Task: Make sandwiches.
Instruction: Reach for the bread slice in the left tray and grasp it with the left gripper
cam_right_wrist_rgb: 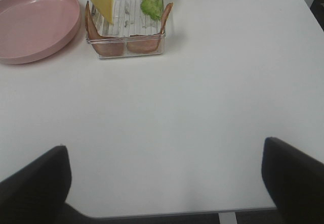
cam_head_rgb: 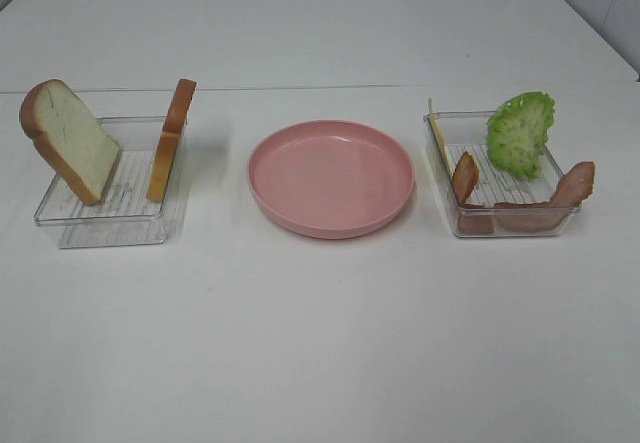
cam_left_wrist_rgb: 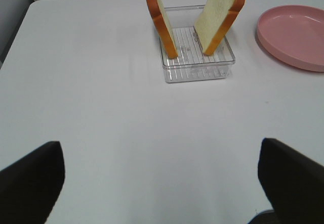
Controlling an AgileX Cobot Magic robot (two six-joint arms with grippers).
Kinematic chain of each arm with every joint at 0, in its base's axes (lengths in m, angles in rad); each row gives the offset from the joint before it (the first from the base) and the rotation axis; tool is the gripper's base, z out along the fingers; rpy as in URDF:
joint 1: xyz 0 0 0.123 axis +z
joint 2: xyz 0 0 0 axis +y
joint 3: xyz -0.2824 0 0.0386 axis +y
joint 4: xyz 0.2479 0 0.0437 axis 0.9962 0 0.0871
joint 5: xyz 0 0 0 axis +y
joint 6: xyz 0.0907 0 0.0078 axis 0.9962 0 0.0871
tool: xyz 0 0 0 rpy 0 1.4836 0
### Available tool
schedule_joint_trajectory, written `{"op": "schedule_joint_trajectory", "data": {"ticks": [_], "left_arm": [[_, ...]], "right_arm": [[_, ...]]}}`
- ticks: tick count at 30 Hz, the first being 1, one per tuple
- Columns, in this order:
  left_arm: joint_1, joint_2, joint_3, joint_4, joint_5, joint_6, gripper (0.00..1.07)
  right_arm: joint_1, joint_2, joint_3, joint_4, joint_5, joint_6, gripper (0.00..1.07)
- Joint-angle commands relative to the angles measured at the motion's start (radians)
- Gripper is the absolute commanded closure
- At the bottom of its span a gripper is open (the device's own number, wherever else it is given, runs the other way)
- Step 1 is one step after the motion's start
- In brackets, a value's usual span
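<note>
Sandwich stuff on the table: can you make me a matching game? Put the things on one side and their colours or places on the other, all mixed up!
Things:
1. bread slices
2. lettuce
3. plate
4. cheese

Clues:
a. green and frilly
b. pink, in the middle
c. yellow square
d. white with tan crust, leaning in the left tray

Pairs: 1-d, 2-a, 3-b, 4-c.

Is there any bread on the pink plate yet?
No, the pink plate holds nothing; both bread slices stand in the clear tray to its left.
</note>
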Motion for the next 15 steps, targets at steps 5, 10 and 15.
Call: {"op": "schedule_joint_trajectory", "data": {"ticks": [5, 10, 15], "left_arm": [[0.0, 0.046, -0.015, -0.005, -0.015, -0.005, 0.1], [-0.02, 0.255, -0.106, -0.011, -0.098, -0.017, 0.1], [-0.02, 0.523, -0.222, -0.022, -0.086, -0.023, 0.1]], "right_arm": [[-0.005, -0.002, 0.004, -0.006, -0.005, -0.007, 0.09], [-0.005, -0.002, 0.004, -0.006, -0.005, -0.006, 0.09], [-0.005, -0.002, 0.004, -0.006, -0.005, -0.006, 0.09]]}}
